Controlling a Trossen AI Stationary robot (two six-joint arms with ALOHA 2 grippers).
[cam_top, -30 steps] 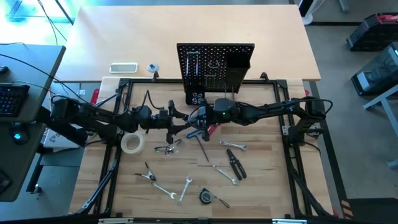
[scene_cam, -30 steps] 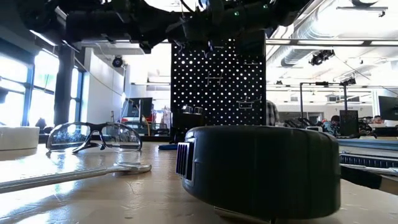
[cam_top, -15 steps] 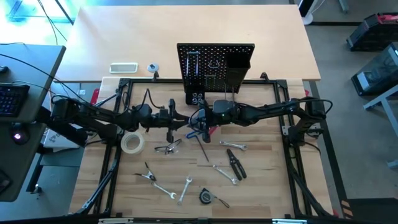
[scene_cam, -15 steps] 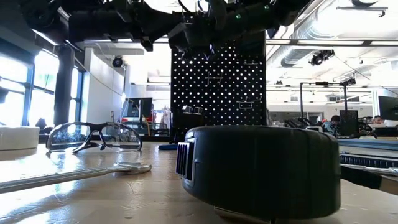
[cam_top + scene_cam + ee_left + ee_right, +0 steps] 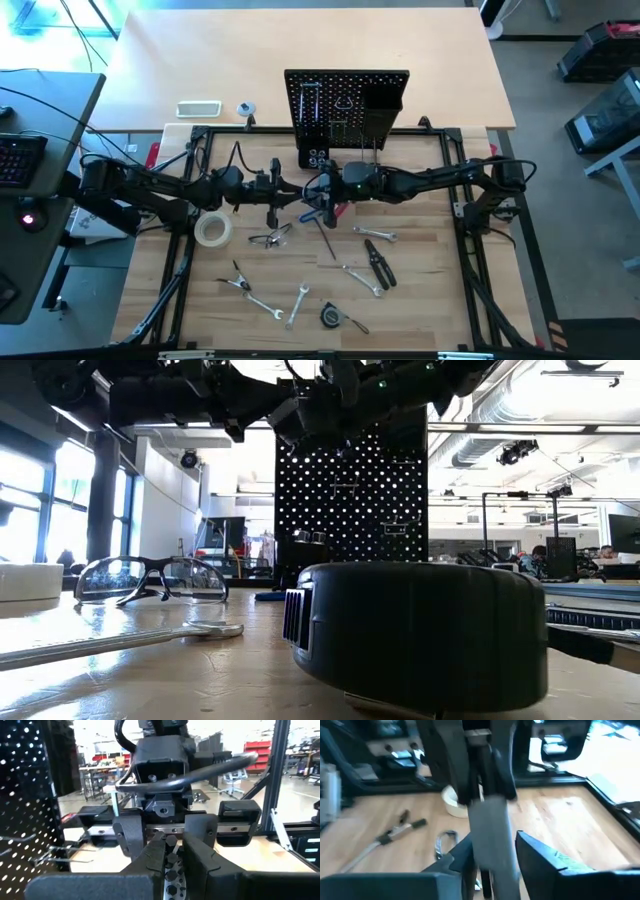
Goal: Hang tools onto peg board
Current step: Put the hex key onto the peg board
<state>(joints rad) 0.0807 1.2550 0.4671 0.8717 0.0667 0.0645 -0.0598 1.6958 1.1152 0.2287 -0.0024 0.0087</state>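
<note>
Meeting mid-worktop before the peg board (image 5: pixel 346 110), the left pincer (image 5: pixel 290 193) has just clamped a slim tool (image 5: pixel 490 827). The right pincer (image 5: pixel 318 192) is now loosening: a handover, hanging still pending.

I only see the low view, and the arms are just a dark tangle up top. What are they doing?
Observer: They meet mid-table before the peg board. The left fingers are shut on a silver tool.
Visitor: And the other arm?
Observer: The right fingers face them, open around the same tool's other end.
Visitor: Any more tools lying about that I miss?
Observer: Yes, black-handled pliers lie on the table.
</note>
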